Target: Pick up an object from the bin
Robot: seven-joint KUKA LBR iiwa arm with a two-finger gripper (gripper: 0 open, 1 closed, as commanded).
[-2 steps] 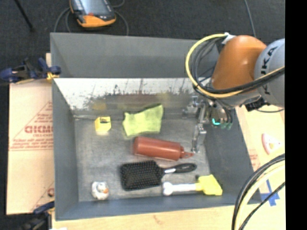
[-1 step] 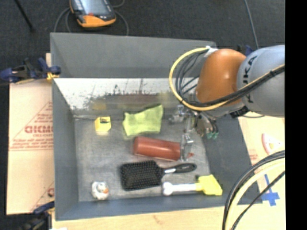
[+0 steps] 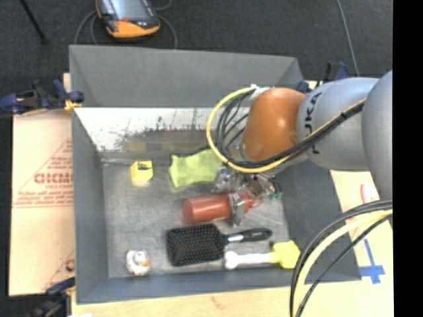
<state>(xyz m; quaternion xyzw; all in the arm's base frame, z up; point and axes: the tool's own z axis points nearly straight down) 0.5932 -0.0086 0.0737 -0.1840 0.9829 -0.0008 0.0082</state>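
Starting at the near wall of the bin [image 3: 89, 197]: in the near left corner sits a small white-and-orange ball-like toy [image 3: 137, 261], off on its own. To the right along the same wall lies a white-handled tool with a yellow head [image 3: 258, 259], flat on the floor. Just behind it is a black hairbrush [image 3: 195, 244], bristle pad to the left and thin handle pointing right. These look like loose pieces dropped in at random, each resting on its broadest side.

Now mid-bin, and here's the action. A red cylinder [image 3: 206, 208] lies on its side, running left to right, just beyond the brush. The gripper [image 3: 246, 198] is down low right at its right-hand end. That makes sense, since the arm reaches in from the right and this end is closest. Whether the pincer is clenched or released, I cannot tell, nor whether it actually has the cylinder. I'd call it the likely candidate, nothing more.

Farther back, a crumpled yellow-green cloth [image 3: 192, 168] lies just beyond the cylinder. A small yellow block [image 3: 141, 171] sits to its left, near the far wall. Above it all, the orange wrist cover [image 3: 271, 124] tilts in, with cables [image 3: 221, 121] looped round it.
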